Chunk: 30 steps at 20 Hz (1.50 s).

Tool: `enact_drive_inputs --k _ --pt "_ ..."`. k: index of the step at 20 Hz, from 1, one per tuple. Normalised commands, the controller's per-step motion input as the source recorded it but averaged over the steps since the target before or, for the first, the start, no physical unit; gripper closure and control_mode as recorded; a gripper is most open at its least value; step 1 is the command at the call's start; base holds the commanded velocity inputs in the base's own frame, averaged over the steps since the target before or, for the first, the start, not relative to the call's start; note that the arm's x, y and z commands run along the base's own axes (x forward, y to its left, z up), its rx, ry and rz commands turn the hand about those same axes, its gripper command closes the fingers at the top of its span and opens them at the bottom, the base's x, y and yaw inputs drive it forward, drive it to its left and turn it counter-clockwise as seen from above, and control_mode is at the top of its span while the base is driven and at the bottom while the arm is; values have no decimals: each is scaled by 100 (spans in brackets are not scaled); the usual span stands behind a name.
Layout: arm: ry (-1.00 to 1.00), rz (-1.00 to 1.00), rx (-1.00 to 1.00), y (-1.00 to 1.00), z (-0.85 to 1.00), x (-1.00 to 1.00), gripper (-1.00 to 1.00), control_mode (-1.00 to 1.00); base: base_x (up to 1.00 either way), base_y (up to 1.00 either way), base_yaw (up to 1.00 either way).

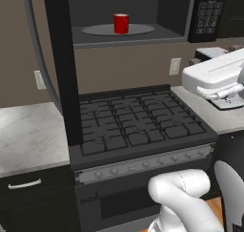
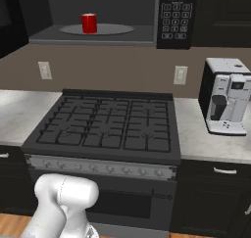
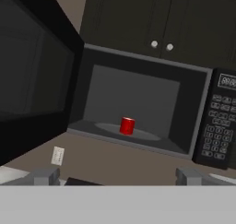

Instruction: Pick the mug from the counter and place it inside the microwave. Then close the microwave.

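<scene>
**Mug in, door not yet shut**

Left base view: the mug (image 1: pixel 121 23) is standing upright on the turntable plate (image 1: pixel 97 30) inside the microwave (image 1: pixel 128 39), near the plate's middle, so a swinging door won't be clipping it. The microwave door (image 1: pixel 59 64) is hanging open to the left, edge-on over the stove (image 1: pixel 138 123).

Right base view: same mug (image 2: pixel 88 23) sitting in the cavity, keypad (image 2: pixel 175 14) to its right, coffee machine (image 2: pixel 225 96) on the counter (image 2: pixel 203 144). Placing looks done; closing is what's left, I'm judging.

Hand view: my gripper (image 3: pixel 117 177) is facing the cavity from outside with fingertips (image 3: pixel 45 176) spread wide, gripping nothing and well apart from the mug (image 3: pixel 127 126). The open door (image 3: pixel 34 75) is looming at left, where I'd be pushing it from.
</scene>
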Motion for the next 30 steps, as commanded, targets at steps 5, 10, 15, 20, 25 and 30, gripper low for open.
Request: enact_drive_inputs --k 5,10,15,20,25,30 --pt "0 -2 0 0 0 -29 -100 -100 0 0 0" --pt "0 -7 0 4 0 -42 -100 -100 0 0 0" --pt "0 -16 0 2 0 -37 -100 -100 0 0 0" --pt "0 -17 0 0 0 -38 -100 -100 0 0 0" --pt "0 -25 0 0 -1 -28 -100 -100 0 0 0" --pt "0 -30 0 0 -1 -22 -100 -100 0 0 0"
